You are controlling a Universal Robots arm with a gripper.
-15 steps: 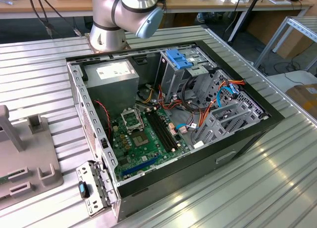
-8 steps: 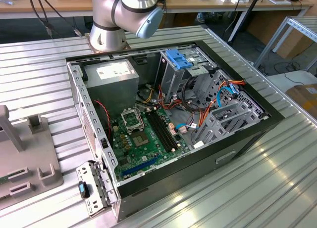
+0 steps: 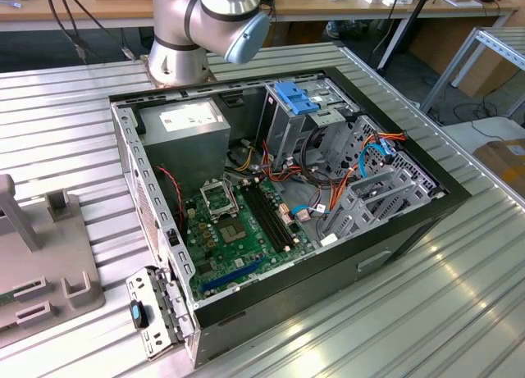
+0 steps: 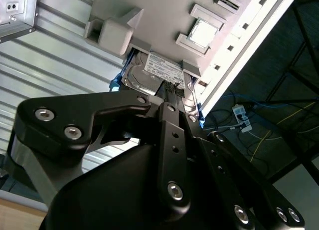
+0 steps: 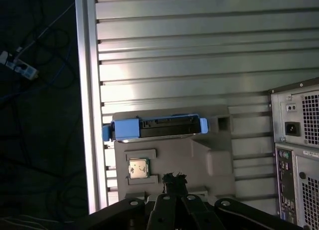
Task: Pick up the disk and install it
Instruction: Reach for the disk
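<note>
1. Exterior view: open computer case (image 3: 394, 230) near the grey holder (image 3: 49, 255) on the surface (image 3: 459, 312); power supply (image 3: 184, 124) label unreadable.
2. Second wrist view: disk (image 4: 154, 73) seated in the holder's slot; label print too small.
3. First wrist view: gripper (image 5: 174, 179) facing the holder, fingers (image 5: 170, 178) drawn together, empty; might strike the disk's edge instead of straddling it.

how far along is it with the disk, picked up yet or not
Nothing looks done yet: the disk lies in its slot on the grey holder on the table, outside the open computer case. In hand: the gripper hangs over the holder, near the disk, not holding it. Left: the pick-up and the install in the case.
</note>
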